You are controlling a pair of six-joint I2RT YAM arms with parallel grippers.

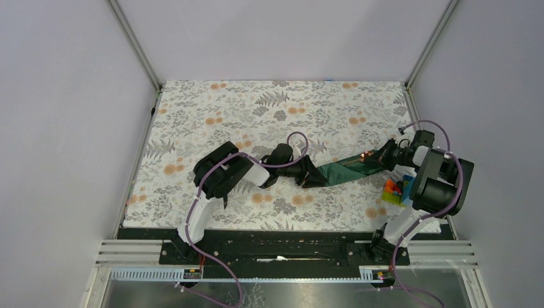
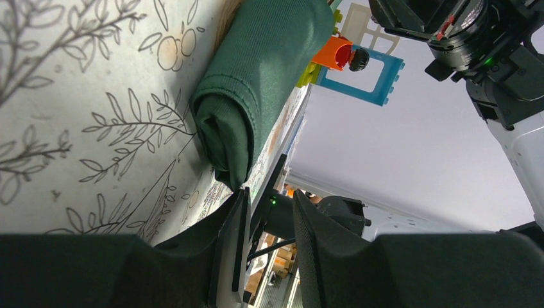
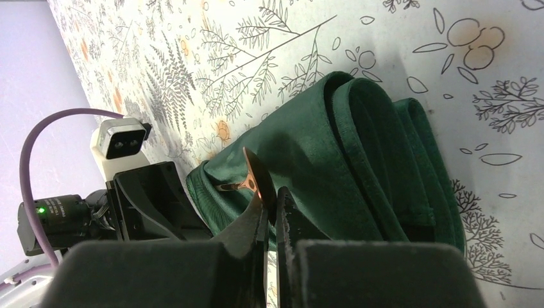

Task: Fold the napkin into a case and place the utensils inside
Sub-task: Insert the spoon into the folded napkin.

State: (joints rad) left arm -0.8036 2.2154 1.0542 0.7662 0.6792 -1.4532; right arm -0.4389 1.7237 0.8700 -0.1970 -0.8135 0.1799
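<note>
Pinching the copper spoon [image 3: 253, 177], right fingers [image 3: 249, 224] hang over the case [image 3: 333, 147], left fingers [image 2: 321, 247] parted

A floral grey-and-orange tablecloth [image 1: 256, 109] lies spread flat. Bright toy blocks [image 1: 392, 188] sit near its right edge, an orange one beside a blue frame piece. Pale walls [image 1: 282, 32] stand around it.

I see the bowl of the spoon [image 3: 251, 176] at the fingers of the right gripper [image 3: 269, 200], its handle lying along the case, while the left gripper [image 1: 313, 176] covers the left end of the case [image 1: 343, 170] and the right arm [image 1: 436, 176] hides part of the toy blocks [image 1: 392, 188] at the tabletop's right edge.
</note>
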